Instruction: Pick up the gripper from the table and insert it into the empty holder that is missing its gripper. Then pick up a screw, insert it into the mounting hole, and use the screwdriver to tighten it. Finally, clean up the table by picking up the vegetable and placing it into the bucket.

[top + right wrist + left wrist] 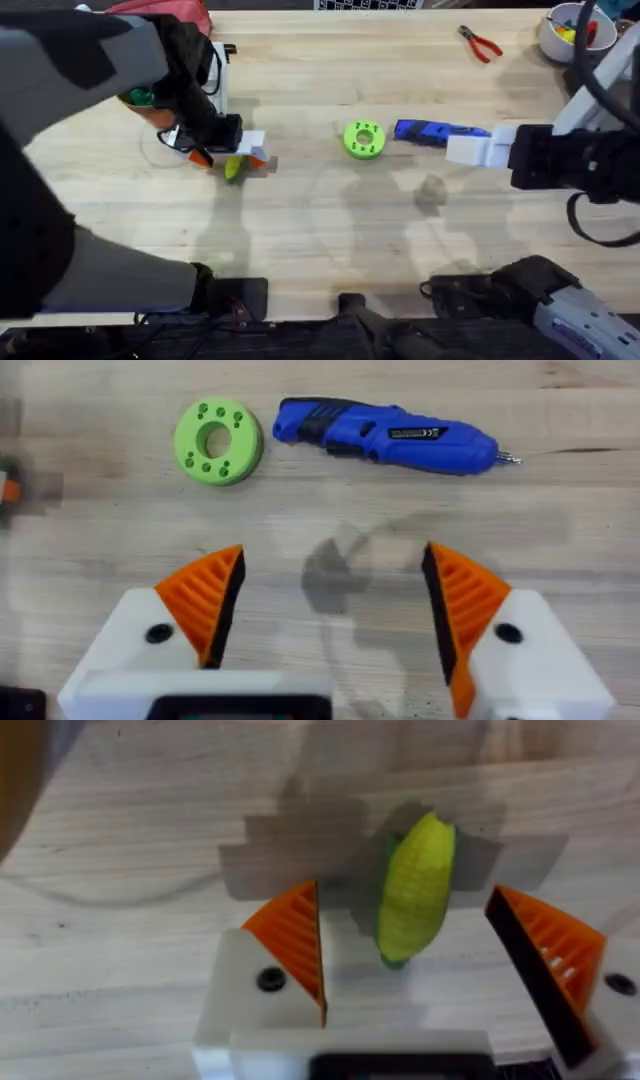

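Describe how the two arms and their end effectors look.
Both arms are dark with grey housings and black cables. The left end effector and the right end effector each have white finger blocks with a dark screw hole, tipped with orange ribbed wedge pads edged in black.

I see a yellow-green vegetable, blue screwdriver, bright green disc with holes, red-handled pliers, white fingers with ribbed orange pads, pale wood-grain counter
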